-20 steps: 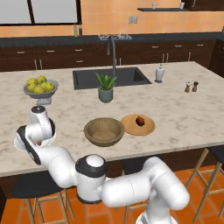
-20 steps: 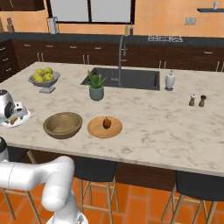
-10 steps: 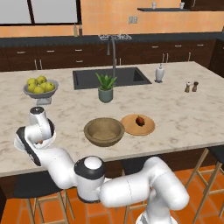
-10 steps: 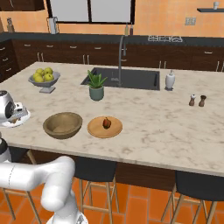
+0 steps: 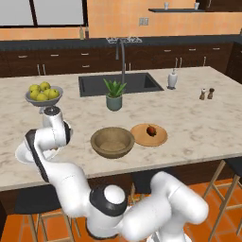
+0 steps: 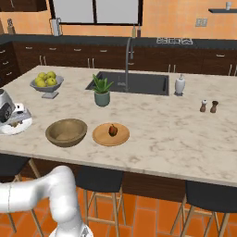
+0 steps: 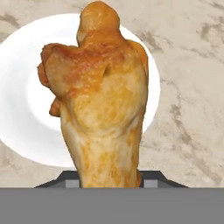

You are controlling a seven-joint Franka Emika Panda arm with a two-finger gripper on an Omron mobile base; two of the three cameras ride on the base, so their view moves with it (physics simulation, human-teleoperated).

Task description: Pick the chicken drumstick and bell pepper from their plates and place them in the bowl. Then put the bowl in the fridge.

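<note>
The golden-brown chicken drumstick (image 7: pixel 103 109) stands upright between the jaws of my gripper (image 7: pixel 109 181), which is shut on it just above the glossy white plate (image 7: pixel 24 109). That plate (image 5: pixel 22 154) lies at the counter's left end under my hand (image 5: pixel 53 134). The brown wooden bowl (image 5: pixel 112 142) sits mid-counter near the front edge. Right of it, the dark red bell pepper (image 5: pixel 151 130) rests on the tan wooden plate (image 5: pixel 141 137). From the other side I see the bowl (image 6: pixel 66 132), the pepper (image 6: pixel 112 130) and the white plate (image 6: pixel 21 126). The fridge is out of view.
A grey footed fruit bowl (image 5: pixel 42 94) with yellow-green fruit stands behind the white plate. A potted plant (image 5: pixel 114 94) sits in front of the dark sink (image 5: pixel 127 82) with its tap. A soap dispenser (image 5: pixel 172 79) and two shakers (image 5: pixel 206 93) stand right. Stools line the counter's front.
The jaws have closed on the drumstick. The arm has lifted it off the white plate, and the bowl and pepper have stayed put.
</note>
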